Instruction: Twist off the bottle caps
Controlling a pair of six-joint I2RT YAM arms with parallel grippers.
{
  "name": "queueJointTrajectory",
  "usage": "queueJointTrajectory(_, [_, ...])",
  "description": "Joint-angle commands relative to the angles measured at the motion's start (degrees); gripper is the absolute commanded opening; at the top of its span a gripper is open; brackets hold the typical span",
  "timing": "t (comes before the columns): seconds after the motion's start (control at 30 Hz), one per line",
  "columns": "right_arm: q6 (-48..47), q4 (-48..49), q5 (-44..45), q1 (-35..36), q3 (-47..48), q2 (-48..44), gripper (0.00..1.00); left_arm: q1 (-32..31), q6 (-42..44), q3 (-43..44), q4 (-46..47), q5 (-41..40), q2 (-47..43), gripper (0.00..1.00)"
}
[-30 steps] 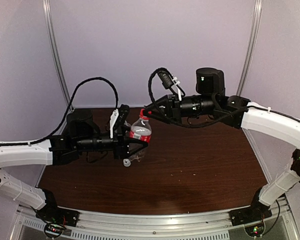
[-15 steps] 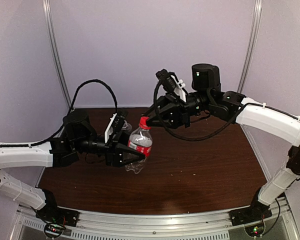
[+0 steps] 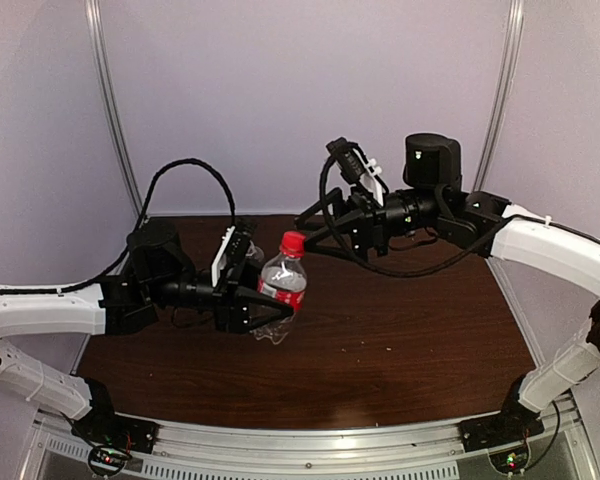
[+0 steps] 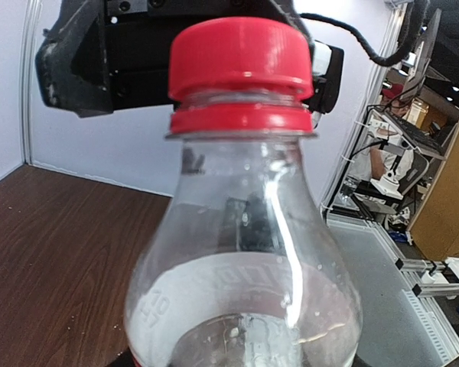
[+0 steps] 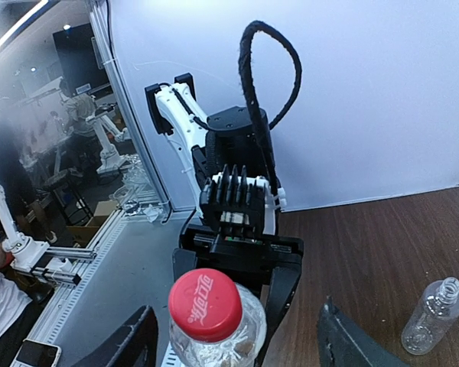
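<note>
Gripping the labelled bottle (image 3: 282, 284) by its body, the left gripper (image 3: 278, 305) is kept closed on it so that it is held clear of the table (image 3: 410, 330), with the neck presented toward the right arm. The right gripper (image 3: 308, 234) is spread wide with a finger on either side of the red cap (image 5: 205, 304); nothing is touched or held by it. The cap is seen on the neck above its ring, but whether it is loosened cannot be told. A plain bottle (image 5: 434, 315), already uncapped, is left on the table well apart.

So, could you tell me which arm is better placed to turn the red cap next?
Right: the right gripper, open, faces the red cap, while the left gripper holds the bottle.
</note>
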Motion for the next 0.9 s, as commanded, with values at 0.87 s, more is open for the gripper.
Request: queueJointTrajectory(0.87, [20.23,-10.20,39.32,5.95,8.31,2.21,0.74,-0.46,2.06,6.10,-7.48,-23.38,2.16,0.44])
